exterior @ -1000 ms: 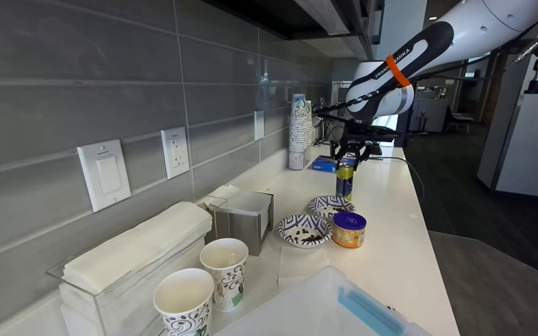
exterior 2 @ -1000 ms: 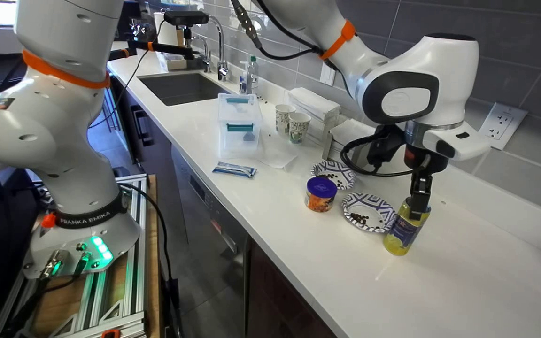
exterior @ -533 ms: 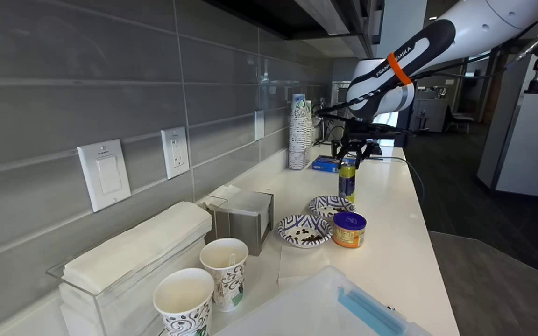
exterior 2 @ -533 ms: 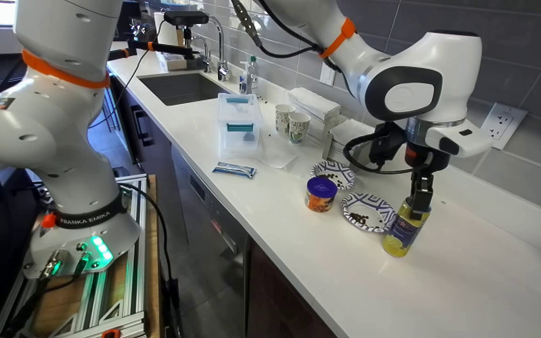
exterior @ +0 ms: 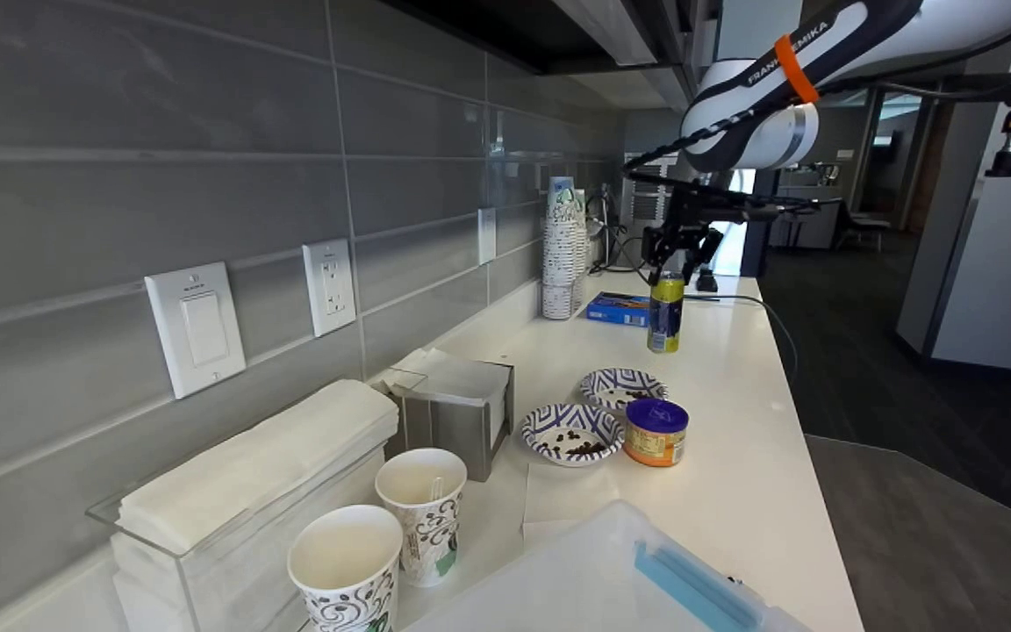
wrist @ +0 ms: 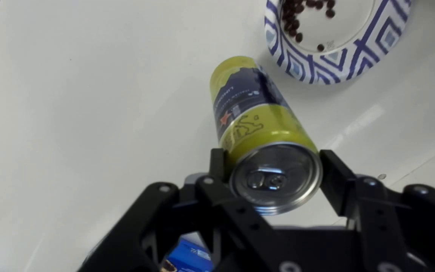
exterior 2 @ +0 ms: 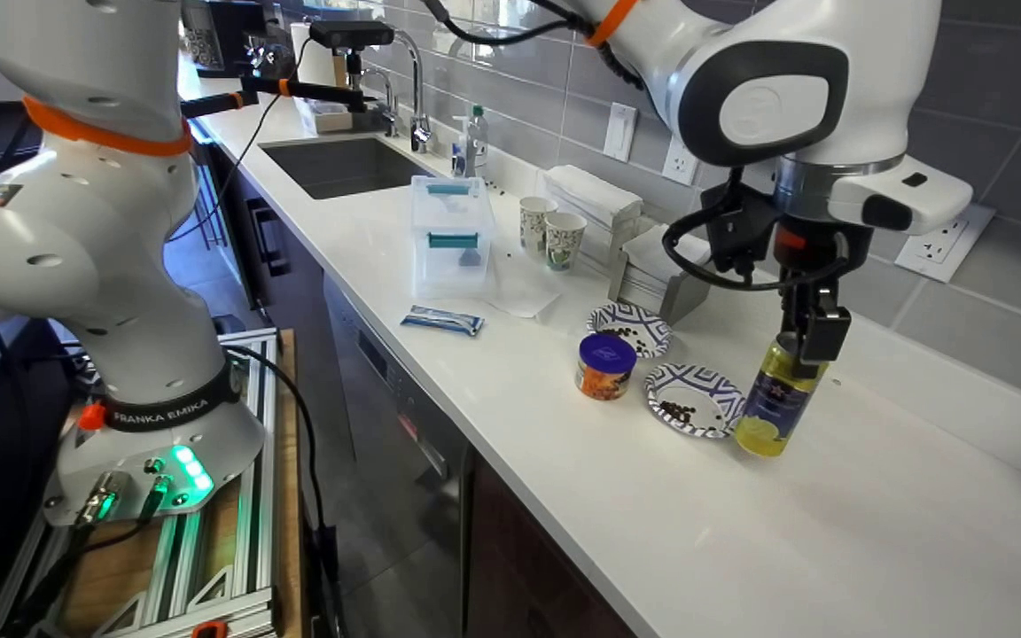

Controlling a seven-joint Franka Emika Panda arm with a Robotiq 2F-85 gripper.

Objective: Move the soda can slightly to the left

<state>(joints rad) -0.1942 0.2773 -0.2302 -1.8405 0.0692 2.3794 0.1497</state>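
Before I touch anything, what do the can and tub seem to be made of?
Can: metal, probably aluminium; shiny silver top with pull tab, glossy printed body. Tub: smooth blue lid suggests plastic; printed body might be plastic or cardboard.

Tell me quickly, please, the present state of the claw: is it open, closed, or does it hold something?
Claw: closed, holding the soda can near its top, gripped from both sides.
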